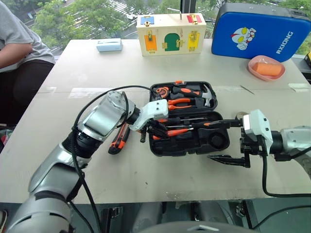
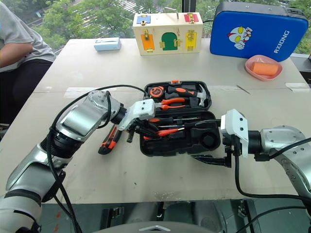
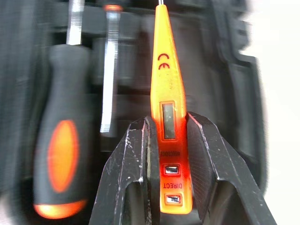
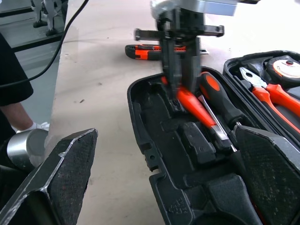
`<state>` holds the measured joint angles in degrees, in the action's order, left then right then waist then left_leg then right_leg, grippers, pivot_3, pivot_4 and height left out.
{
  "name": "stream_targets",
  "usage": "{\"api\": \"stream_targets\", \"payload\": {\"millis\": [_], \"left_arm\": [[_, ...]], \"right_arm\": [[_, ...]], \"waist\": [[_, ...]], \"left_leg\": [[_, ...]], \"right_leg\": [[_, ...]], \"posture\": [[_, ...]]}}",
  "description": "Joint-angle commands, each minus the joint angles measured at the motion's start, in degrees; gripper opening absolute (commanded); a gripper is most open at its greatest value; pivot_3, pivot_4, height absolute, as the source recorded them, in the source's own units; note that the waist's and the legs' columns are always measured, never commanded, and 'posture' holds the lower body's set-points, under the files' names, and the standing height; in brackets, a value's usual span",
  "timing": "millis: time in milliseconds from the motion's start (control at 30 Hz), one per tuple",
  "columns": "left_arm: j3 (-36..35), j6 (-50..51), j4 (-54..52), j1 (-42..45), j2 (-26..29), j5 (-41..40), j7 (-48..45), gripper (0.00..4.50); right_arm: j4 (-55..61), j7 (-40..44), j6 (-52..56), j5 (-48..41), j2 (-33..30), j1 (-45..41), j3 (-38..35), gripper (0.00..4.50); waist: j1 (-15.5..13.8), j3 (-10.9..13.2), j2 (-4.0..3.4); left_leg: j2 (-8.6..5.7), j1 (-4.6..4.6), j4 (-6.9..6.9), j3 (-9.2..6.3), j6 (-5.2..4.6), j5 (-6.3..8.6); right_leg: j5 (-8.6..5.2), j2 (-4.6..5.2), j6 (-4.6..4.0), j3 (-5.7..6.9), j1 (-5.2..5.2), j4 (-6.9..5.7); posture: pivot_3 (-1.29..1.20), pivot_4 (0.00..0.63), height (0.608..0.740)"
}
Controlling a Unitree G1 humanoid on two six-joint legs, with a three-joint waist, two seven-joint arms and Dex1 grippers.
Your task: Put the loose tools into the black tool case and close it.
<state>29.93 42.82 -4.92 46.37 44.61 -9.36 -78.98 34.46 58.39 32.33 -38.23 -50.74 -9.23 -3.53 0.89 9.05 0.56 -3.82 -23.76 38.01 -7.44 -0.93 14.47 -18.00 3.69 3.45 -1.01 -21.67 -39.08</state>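
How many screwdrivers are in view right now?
3. The orange tester screwdriver is clamped in the left tool over the black tool case; two black-and-orange screwdrivers lie in its near half. Others may be hidden.

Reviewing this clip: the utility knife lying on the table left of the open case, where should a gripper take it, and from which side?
Grip the utility knife mid-body, from straight above, fingers across its narrow width. It lies flat and long on the table, with bare surface along both long sides, just left of the black tool case.

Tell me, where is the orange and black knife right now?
The utility knife lies on the table, just left of the open black tool case, beside the left hand.
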Motion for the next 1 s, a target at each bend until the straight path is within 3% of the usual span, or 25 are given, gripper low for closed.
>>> {"api": "stream_targets", "payload": {"millis": [33,233,967,1000], "left_arm": [[1.46,-3.31,-0.49,-0.75,1.45,2.97,-0.55,0.55],[1.54,-6.82,3.36,-0.08,0.65,6.32,1.28,0.55],[1.92,-3.28,7.41,3.32,-2.17,6.77,-1.18,0.55],[1.64,-3.62,7.31,3.27,-2.22,6.63,-1.24,1.05]], "right_arm": [[1.76,-0.26,-0.24,-1.10,-0.53,0.16,-2.61,4.50],[1.70,-0.17,-0.60,-1.17,-0.71,1.06,-3.45,4.50],[1.97,-1.12,-1.66,-0.41,0.57,1.84,-2.72,4.50],[2.04,-1.15,-1.66,-0.47,0.54,1.89,-2.75,4.50]], "waist": [[-0.04,0.00,0.00],[-0.08,-0.01,0.00],[0.07,-0.01,0.00],[0.07,-0.01,0.00]], "left_leg": [[0.00,0.00,0.00,-0.01,0.00,0.00],[0.00,0.06,0.14,-0.02,-0.01,0.00],[-0.01,0.09,0.26,0.00,-0.01,0.01],[-0.01,0.09,0.26,0.00,-0.01,0.01]], "right_leg": [[0.00,0.00,0.00,0.00,0.00,0.00],[0.00,-0.01,0.00,0.03,0.07,-0.15],[-0.01,-0.12,0.00,-0.02,0.01,-0.45],[-0.01,-0.11,0.00,-0.02,0.01,-0.45]], "posture": [[0.00,0.150,0.735],[0.00,0.150,0.735],[0.00,0.150,0.735],[0.00,0.150,0.735]]}}
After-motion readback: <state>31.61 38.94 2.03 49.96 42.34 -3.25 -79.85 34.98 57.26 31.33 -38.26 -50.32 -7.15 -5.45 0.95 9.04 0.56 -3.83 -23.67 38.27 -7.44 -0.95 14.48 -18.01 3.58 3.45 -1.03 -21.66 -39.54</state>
